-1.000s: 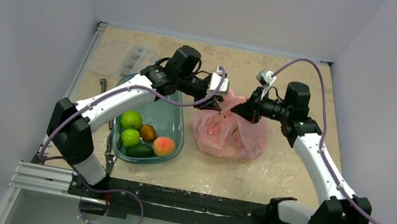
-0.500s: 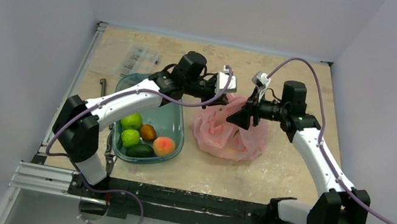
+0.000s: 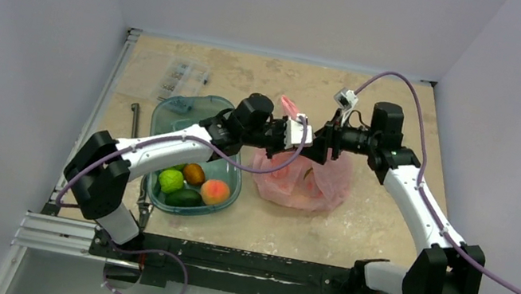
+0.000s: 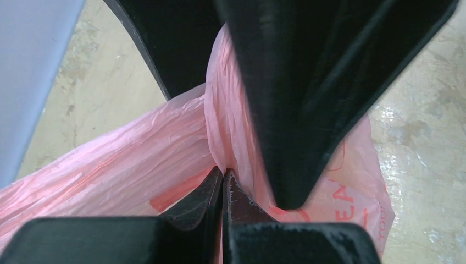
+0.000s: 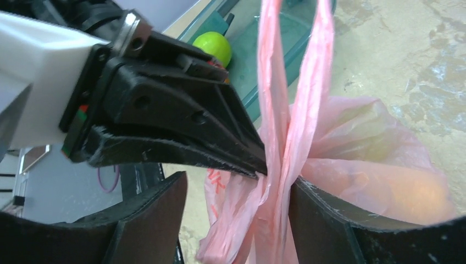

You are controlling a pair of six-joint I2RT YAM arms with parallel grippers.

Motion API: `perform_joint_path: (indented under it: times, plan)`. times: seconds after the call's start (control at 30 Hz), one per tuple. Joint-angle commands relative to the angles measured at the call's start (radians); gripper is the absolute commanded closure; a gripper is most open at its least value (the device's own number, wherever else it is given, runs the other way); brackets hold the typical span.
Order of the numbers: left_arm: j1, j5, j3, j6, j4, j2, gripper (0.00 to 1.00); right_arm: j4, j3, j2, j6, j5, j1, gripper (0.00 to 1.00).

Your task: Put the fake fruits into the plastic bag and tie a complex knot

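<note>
1. From above, we cannot see the tips of either pincer. The two wrists meet over the pink bag (image 3: 299, 186) and cover each other, and the left arm hides part of the tub (image 3: 226, 164).
2. In the left wrist view, a black finger of the right pincer fills much of the picture, blurred and cut off at the top.
3. What lies inside the bag shows only as a vague yellowish glow through the film. We cannot tell how many fruits it holds, nor whether the handles (image 5: 286, 110) are tied or merely twisted.
4. The bag is thin, crinkly, translucent plastic with red print. It slumps on the marbled beige table (image 3: 355, 236) just right of the tub, and its handles rise as two stretched, creased strips.
5. The tub is clear teal plastic with rounded corners. It holds a lime (image 3: 170, 180), a small brown fruit (image 3: 194, 173), a peach (image 3: 215, 190) and a dark green fruit (image 3: 183, 198).
6. The left pincer (image 4: 223, 176) is clenched, its tapered black tips pinching the handles where they gather.
7. The right pincer (image 5: 237, 187) stands released, one finger on each side of the handles.
8. Both arms reach inward from their bases, wrists facing each other tip to tip above the bag.
</note>
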Motion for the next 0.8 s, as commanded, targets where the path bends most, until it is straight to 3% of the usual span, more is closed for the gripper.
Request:
perform_joint_path:
  times: [0.0, 0.07, 0.17, 0.23, 0.3, 0.5, 0.57, 0.67, 0.77]
  plan:
    - [-0.014, -0.079, -0.014, 0.027, 0.124, -0.054, 1.0, 0.056, 0.001, -0.014, 0.033, 0.046, -0.004, 0.39]
    - [-0.015, -0.099, -0.01, 0.014, 0.137, -0.054, 1.0, 0.036, -0.001, -0.016, -0.001, 0.058, -0.005, 0.44]
    - [-0.014, -0.129, 0.011, 0.0, 0.134, -0.051, 1.0, -0.005, 0.002, -0.013, -0.068, 0.059, -0.004, 0.38]
    - [-0.014, -0.111, 0.011, 0.003, 0.137, -0.053, 1.0, -0.009, 0.002, -0.014, -0.078, 0.055, -0.004, 0.41]
    - [-0.014, -0.093, 0.011, 0.006, 0.134, -0.053, 1.0, 0.007, 0.001, -0.016, -0.07, 0.051, -0.004, 0.51]
    - [-0.018, -0.068, 0.004, 0.039, 0.121, -0.061, 1.0, 0.026, -0.003, -0.02, -0.074, 0.042, -0.004, 0.94]
    - [-0.015, -0.081, 0.014, 0.029, 0.1, -0.075, 0.97, 0.016, -0.005, -0.022, -0.096, 0.052, -0.004, 1.0]
    - [0.033, -0.03, 0.064, -0.002, -0.017, -0.124, 0.7, 0.002, -0.004, -0.026, -0.134, 0.057, -0.004, 1.0]
    - [0.161, 0.189, 0.151, -0.071, -0.205, -0.201, 0.41, -0.003, -0.002, -0.039, -0.185, 0.054, -0.004, 1.0]
